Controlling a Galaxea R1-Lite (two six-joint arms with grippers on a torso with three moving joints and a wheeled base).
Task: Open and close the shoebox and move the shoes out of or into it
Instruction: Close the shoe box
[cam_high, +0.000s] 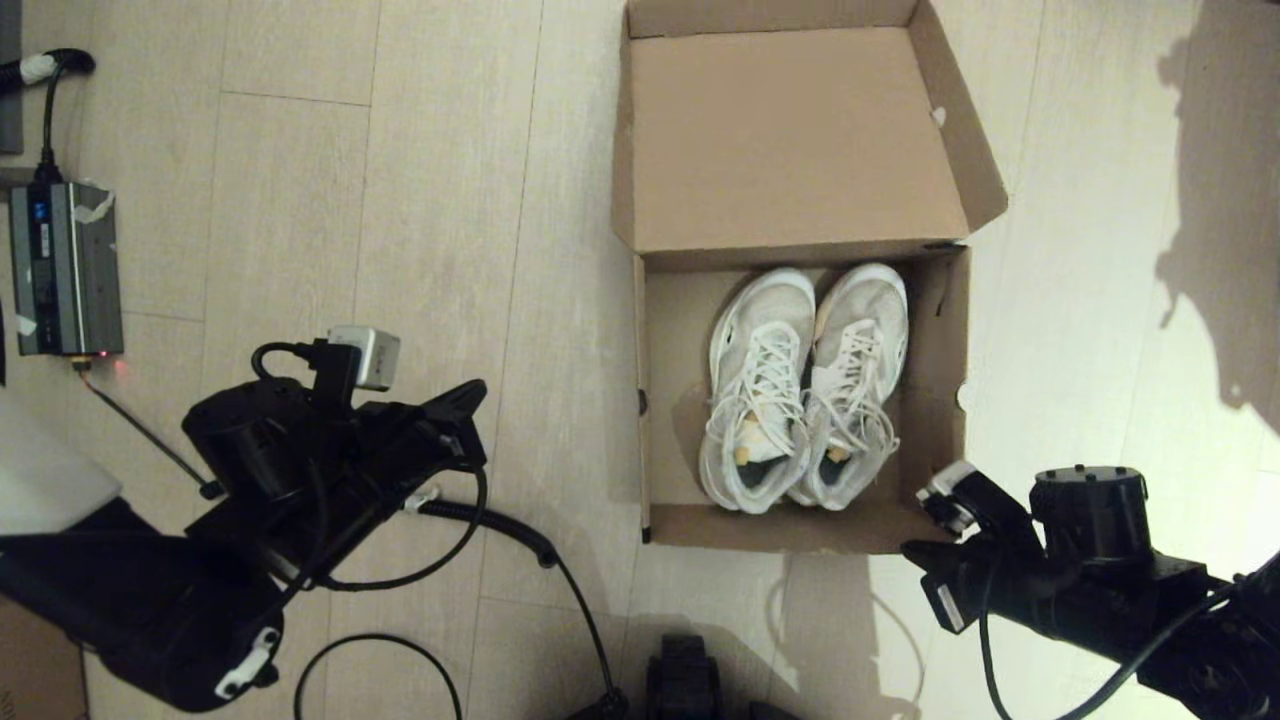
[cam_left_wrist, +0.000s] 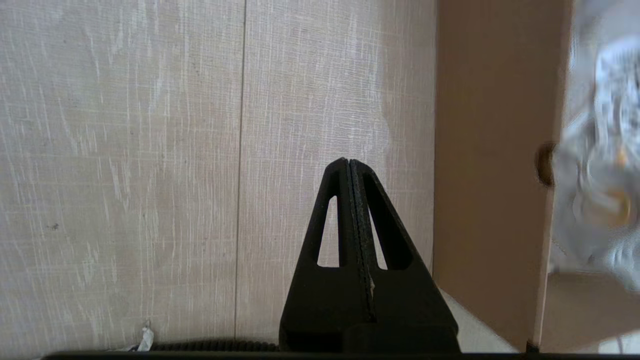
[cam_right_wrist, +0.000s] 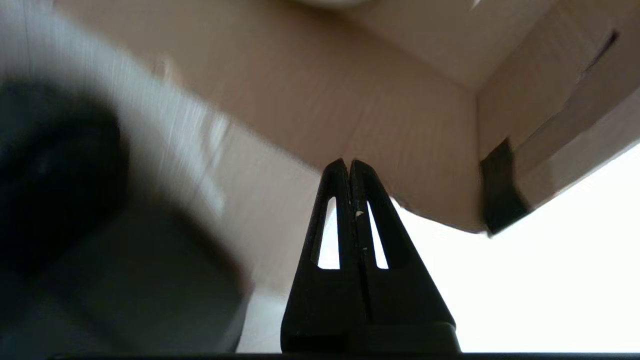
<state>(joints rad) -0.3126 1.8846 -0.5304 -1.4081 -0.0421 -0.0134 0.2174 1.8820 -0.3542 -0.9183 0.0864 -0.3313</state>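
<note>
Jaws on both arms are pressed together and hold nothing, as each wrist view shows. With the shoebox (cam_high: 800, 300) as the landmark, the left gripper (cam_high: 470, 400) hangs over the floor (cam_high: 400, 150) well off the box's left wall, pointing toward it. The right gripper (cam_high: 915, 550) sits just outside the box's near right corner, close to the cardboard, though contact cannot be confirmed.

That shoebox stands on the floor with its hinged lid (cam_high: 790, 140) thrown back on the far side, its inner face up. The shoes (cam_high: 800, 390) lie side by side inside, toes toward the lid hinge and heels toward the near wall, nearer the right wall than the left.

Judging from this, the box is open and loaded, so the step in hand is either lifting the pair out or closing up. Lifting out would call for the jaws to part, rise over the wall and drop onto a heel or collar. Closing would call for reaching past the box to the lid's far edge and swinging it forward.
</note>
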